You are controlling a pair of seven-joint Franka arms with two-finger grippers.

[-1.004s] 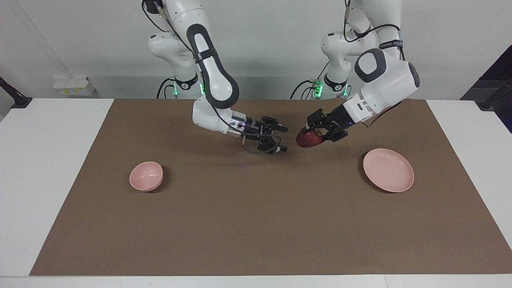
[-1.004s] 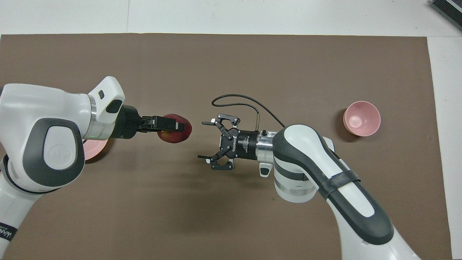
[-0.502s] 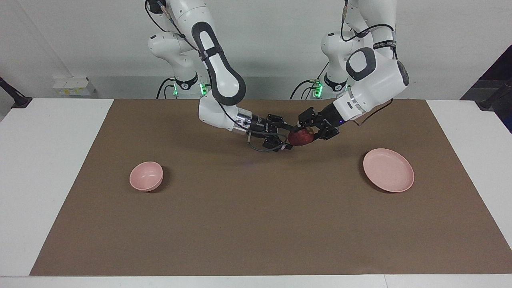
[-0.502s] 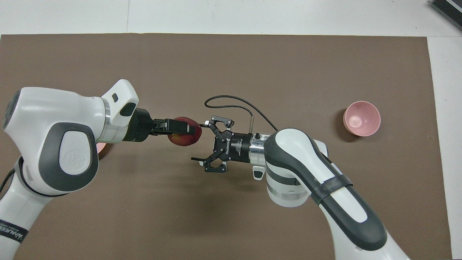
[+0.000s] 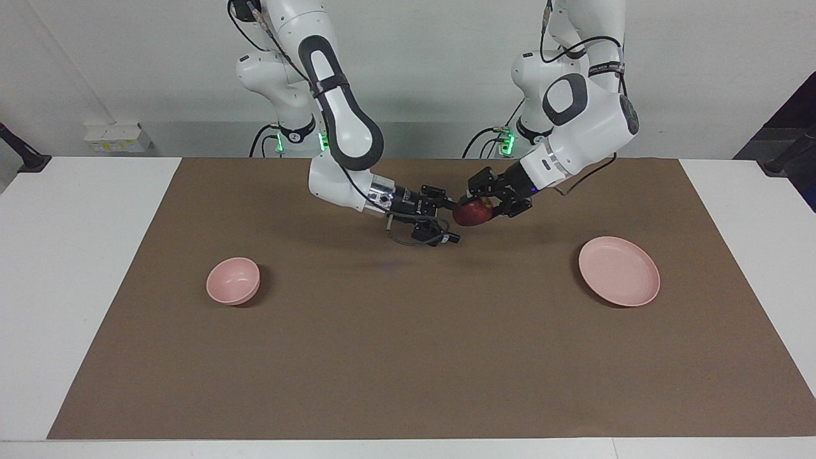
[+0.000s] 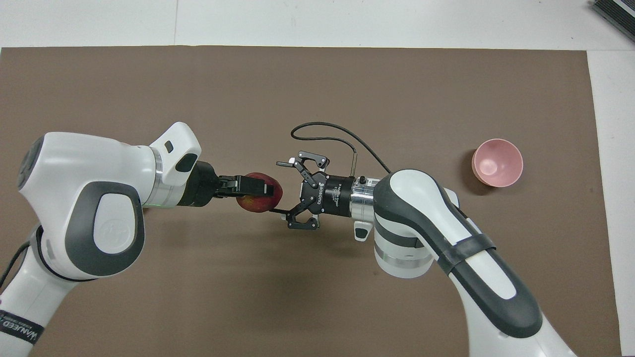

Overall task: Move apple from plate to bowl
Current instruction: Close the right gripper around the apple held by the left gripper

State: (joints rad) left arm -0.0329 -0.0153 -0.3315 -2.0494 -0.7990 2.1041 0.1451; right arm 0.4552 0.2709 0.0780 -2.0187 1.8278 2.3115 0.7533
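Handover in progress over the middle of the mat (image 5: 408,357), well above the surface. Left gripper (image 5: 479,205) clamped on the apple (image 5: 471,214), holding it out toward the right arm's end. Right gripper (image 6: 281,187) spread wide, fingers either side of the apple's free end; contact impossible to tell, not yet closed on it. Plate (image 5: 619,270) bare at the left arm's end, so pick-up done. Bowl (image 5: 233,280) without fruit at the right arm's end, well apart. Remaining, by judgement: closing on the apple, release by the left, carry to the bowl, drop.
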